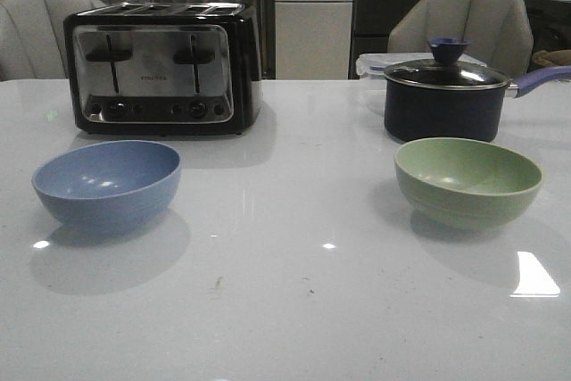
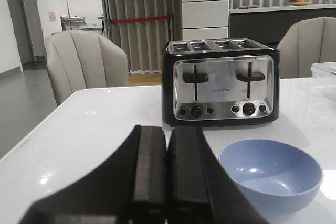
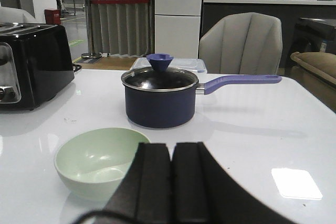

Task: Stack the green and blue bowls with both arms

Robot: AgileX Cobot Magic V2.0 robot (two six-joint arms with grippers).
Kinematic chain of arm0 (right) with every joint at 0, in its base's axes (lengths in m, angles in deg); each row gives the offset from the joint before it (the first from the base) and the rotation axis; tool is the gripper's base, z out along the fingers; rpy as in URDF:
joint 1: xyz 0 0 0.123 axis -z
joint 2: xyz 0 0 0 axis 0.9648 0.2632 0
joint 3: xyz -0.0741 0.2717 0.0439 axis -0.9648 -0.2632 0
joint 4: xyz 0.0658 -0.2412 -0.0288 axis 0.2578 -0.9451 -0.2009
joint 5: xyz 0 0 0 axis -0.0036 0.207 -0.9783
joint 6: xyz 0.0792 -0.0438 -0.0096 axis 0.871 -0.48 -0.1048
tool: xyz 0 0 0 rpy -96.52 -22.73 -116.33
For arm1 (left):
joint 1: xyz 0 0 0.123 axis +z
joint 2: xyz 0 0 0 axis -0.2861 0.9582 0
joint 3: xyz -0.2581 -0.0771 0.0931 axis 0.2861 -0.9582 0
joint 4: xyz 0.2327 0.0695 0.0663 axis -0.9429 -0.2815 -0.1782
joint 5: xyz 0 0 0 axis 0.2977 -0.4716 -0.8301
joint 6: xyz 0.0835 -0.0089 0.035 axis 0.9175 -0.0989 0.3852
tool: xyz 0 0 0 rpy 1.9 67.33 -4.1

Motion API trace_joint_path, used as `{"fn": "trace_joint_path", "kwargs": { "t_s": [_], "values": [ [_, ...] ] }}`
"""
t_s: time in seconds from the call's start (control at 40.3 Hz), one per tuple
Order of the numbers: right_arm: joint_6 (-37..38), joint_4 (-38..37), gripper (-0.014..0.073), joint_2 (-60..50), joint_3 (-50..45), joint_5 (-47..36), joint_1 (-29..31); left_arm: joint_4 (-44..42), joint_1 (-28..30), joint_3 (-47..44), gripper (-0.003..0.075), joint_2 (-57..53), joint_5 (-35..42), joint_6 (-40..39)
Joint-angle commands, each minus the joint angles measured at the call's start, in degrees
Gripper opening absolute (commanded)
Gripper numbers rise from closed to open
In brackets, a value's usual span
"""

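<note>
The dusty blue bowl point(image 1: 107, 185) stands upright and empty on the white table's left side. It also shows in the left wrist view point(image 2: 270, 174). The sage green bowl point(image 1: 467, 179) stands upright and empty on the right side, and shows in the right wrist view point(image 3: 100, 160). My left gripper point(image 2: 167, 135) is shut and empty, held short of the blue bowl and to its side. My right gripper point(image 3: 171, 150) is shut and empty, short of the green bowl and beside it. Neither arm shows in the front view.
A black and chrome toaster point(image 1: 161, 69) stands behind the blue bowl. A dark lidded saucepan point(image 1: 443, 95) with a purple handle stands just behind the green bowl, with a clear plastic box point(image 3: 168, 64) behind it. Grey chairs stand beyond the table's far edge.
</note>
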Motion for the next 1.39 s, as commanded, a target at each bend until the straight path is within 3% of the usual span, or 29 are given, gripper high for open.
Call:
{"fn": "trace_joint_path", "kwargs": {
  "t_s": [0.0, 0.67, 0.868, 1.067, 1.364],
  "values": [
    [-0.02, -0.63, 0.0055, -1.04, 0.14, -5.36, 0.33, 0.21, 0.16, -0.33, 0.0093, -1.11, 5.16, -0.45],
    [-0.02, -0.63, 0.0055, -1.04, 0.27, -7.52, 0.33, 0.21, 0.16, -0.33, 0.0093, -1.11, 5.16, -0.45],
    [-0.02, -0.12, 0.0055, -1.04, 6.47, -0.48, 0.33, 0.53, 0.16, 2.82, 0.0093, -1.11, 9.14, -0.45],
    [-0.02, -0.17, 0.0055, 2.74, 19.25, 9.98, 0.33, 1.34, 0.16, 16.61, 0.0093, 1.2, -4.31, -0.45],
    [-0.02, -0.17, 0.0055, 18.92, 36.32, 24.98, 0.33, 4.8, 0.16, 36.25, 0.0093, 14.53, -24.46, -0.45]
  ]
}}
